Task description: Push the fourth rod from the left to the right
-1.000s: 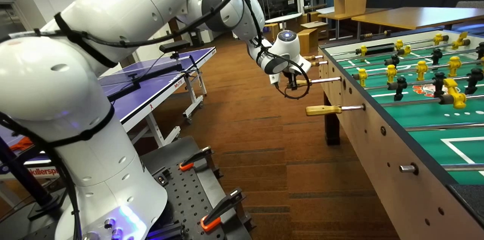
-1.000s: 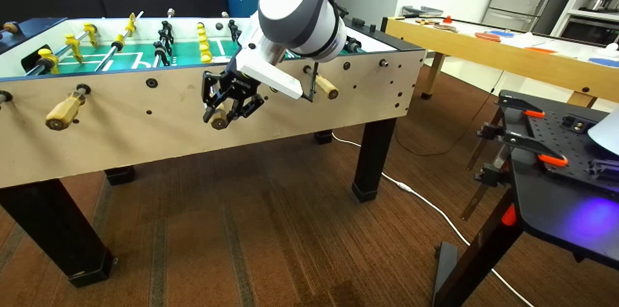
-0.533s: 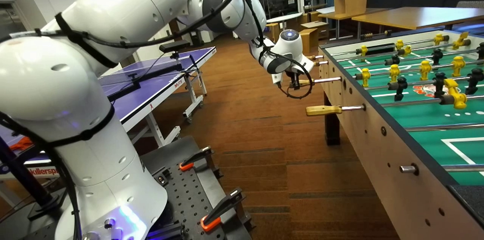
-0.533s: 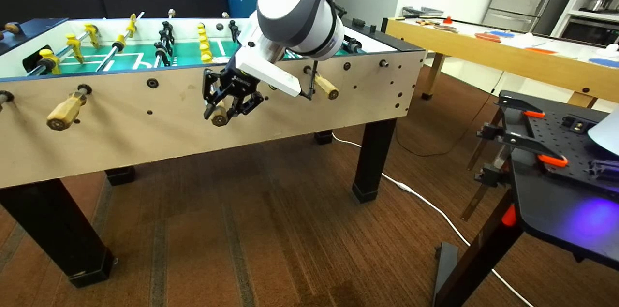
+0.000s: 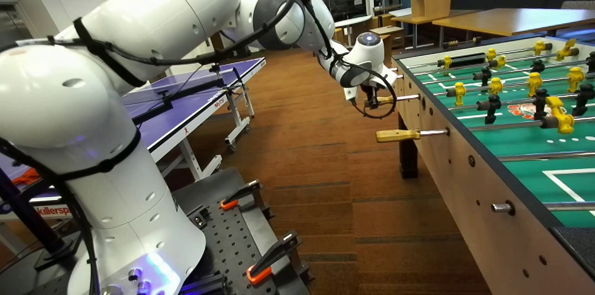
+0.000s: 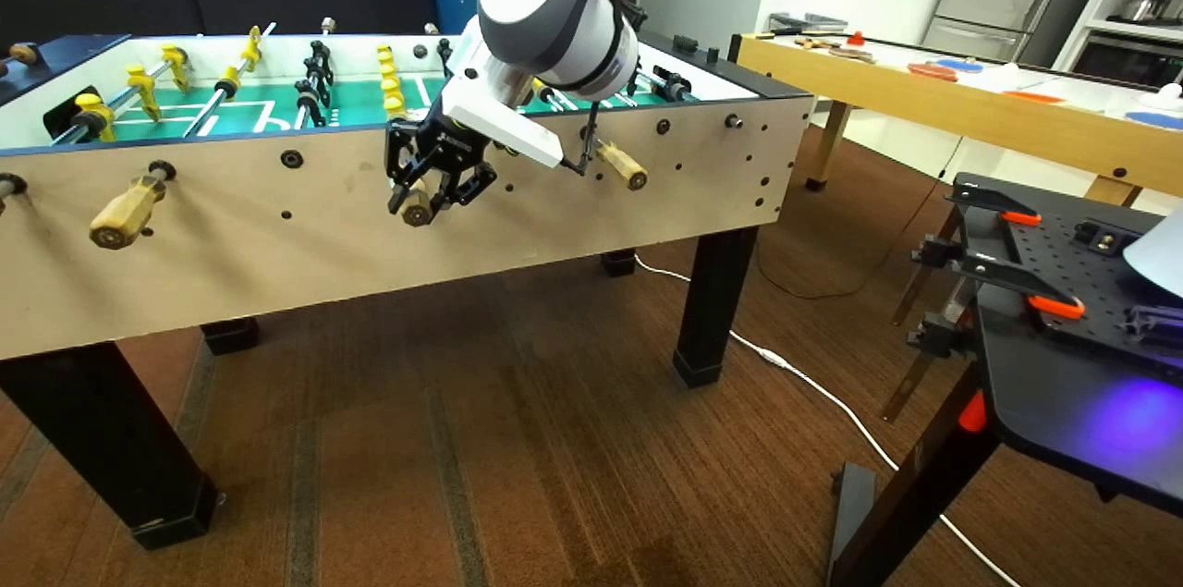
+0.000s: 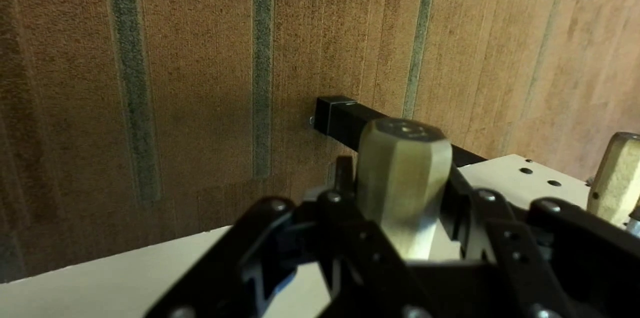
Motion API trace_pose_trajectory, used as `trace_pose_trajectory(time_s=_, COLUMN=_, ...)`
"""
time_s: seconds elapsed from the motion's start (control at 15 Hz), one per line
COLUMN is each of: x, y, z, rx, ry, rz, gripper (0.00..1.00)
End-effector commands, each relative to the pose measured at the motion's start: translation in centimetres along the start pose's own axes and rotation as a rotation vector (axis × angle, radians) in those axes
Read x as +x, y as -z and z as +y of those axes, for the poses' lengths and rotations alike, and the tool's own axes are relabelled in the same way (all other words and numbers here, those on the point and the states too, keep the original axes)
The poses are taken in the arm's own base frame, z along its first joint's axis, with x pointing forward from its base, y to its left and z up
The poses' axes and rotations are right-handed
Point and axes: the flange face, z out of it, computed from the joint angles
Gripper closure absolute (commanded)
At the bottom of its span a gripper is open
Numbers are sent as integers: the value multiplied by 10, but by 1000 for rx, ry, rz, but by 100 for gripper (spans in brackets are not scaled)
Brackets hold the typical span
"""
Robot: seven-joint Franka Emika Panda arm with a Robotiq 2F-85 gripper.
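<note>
The foosball table shows its side panel in both exterior views. Yellow wooden rod handles stick out of it. My gripper is shut around one handle, a finger on each side. In the wrist view, the handle stands between my black fingers, its end cap beyond the fingertips. In an exterior view, my gripper hides part of this handle; its metal rod enters the panel. A row of yellow players sits on this rod.
Neighbouring handles stick out on both sides: one nearer my base and one farther along. A bare rod end also protrudes. A purple ping-pong table stands behind the arm.
My gripper and the held handle have moved towards the table panel. The row of yellow players has slid farther across the field, away from the panel. The other rods look unchanged.
</note>
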Motion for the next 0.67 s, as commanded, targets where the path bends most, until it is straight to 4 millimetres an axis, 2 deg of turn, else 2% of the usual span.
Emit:
trace_pose_trajectory(time_s=0.0, x=37, y=13, z=-1, rx=-2, ry=-10, rz=27, gripper=83)
trace_pose_trajectory(time_s=0.6, x=68, y=14, z=7, rx=-5, ry=-18, rz=44, gripper=83)
